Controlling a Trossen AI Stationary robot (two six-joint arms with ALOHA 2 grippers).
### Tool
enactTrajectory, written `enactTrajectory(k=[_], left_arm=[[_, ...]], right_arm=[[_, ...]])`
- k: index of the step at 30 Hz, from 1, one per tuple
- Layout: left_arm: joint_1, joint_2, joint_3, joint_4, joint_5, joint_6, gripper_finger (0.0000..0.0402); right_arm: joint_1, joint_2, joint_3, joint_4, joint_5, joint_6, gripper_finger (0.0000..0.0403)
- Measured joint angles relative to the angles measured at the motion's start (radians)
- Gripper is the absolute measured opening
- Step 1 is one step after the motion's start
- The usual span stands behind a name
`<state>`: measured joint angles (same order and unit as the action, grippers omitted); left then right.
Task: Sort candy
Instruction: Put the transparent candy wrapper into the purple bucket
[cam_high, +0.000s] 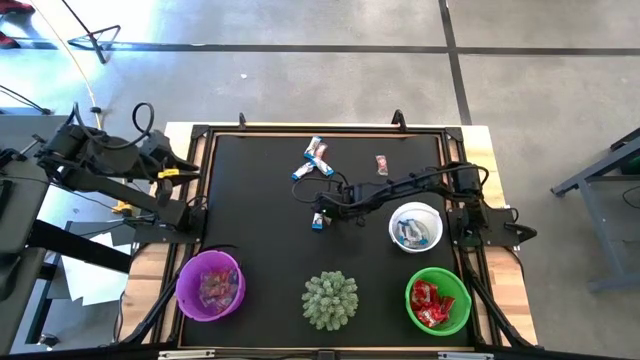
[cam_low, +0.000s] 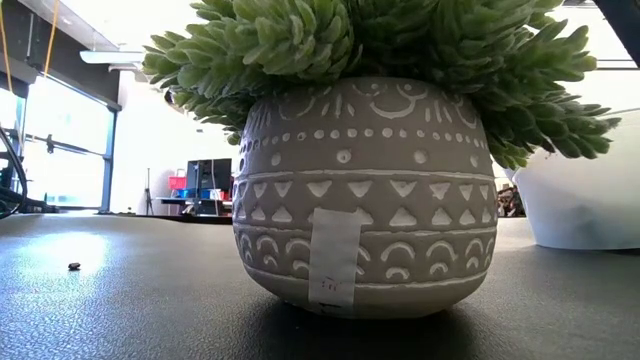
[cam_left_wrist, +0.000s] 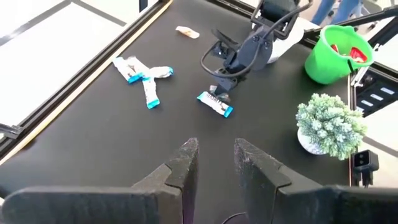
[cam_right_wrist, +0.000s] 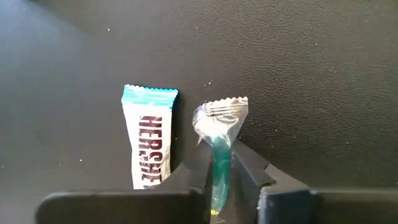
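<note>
Candy lies on the black mat (cam_high: 260, 220). Three blue-and-white pieces (cam_high: 315, 157) and a pinkish one (cam_high: 381, 165) are toward the far edge. At mid-table my right gripper (cam_high: 322, 212) points down, shut on a teal candy (cam_right_wrist: 219, 134) in a clear wrapper. A blue-and-white candy (cam_right_wrist: 149, 146) lies flat right beside it. My left gripper (cam_left_wrist: 216, 163) hovers open over the table's left edge and holds nothing. Near the front stand a purple bowl and a green bowl (cam_high: 438, 300), and farther back a white bowl, each holding sweets. The low view shows neither gripper. My right gripper pinches the candy by its middle (cam_right_wrist: 217, 163) between the two fingers, which slant down from above and lie along it. The candy is turned on its edge. Its crimped end (cam_right_wrist: 222, 112) sticks out past the fingertips. Whether it is clear of the mat I cannot tell.
A spiky pale-green plant in a patterned pot (cam_high: 330, 300) stands at the front middle between the purple and green bowls and fills the low view (cam_low: 360, 190). A raised frame (cam_high: 205, 200) borders the mat. Bare mat lies left of centre.
</note>
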<state>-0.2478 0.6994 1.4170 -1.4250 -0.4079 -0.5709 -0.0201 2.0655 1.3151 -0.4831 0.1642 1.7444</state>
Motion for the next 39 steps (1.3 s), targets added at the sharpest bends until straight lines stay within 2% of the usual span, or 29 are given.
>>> enactTrajectory(k=[5,11,16,23,29,33,39], left_arm=[[0.000,-0.010,0.000,0.000,-0.021,0.000,0.0090],[0.000,-0.011,0.000,0.000,-0.025,-0.001,0.0090],[0.000,-0.011,0.000,0.001,-0.025,-0.001,0.0090],[0.000,-0.011,0.000,0.056,-0.042,0.013,0.0090],[0.000,-0.003,0.000,0.217,-0.053,0.081,0.0090],[0.000,0.018,0.000,0.315,-0.053,0.111,0.0090],[0.000,0.089,0.000,0.419,-0.053,0.213,0.0090]], right_arm=[[-0.002,-0.003,0.010,-0.001,-0.010,-0.055,0.0005],[-0.002,-0.017,0.061,-0.008,-0.018,-0.175,0.0006],[-0.013,-0.028,0.164,-0.014,-0.013,-0.341,0.0005],[-0.020,-0.029,0.401,-0.059,0.065,-0.707,0.0005],[-0.018,-0.031,0.661,-0.058,0.177,-1.032,0.0005],[-0.019,-0.033,0.828,-0.042,0.267,-1.174,0.0005],[0.002,-0.035,0.969,0.049,0.308,-1.282,0.0005]])
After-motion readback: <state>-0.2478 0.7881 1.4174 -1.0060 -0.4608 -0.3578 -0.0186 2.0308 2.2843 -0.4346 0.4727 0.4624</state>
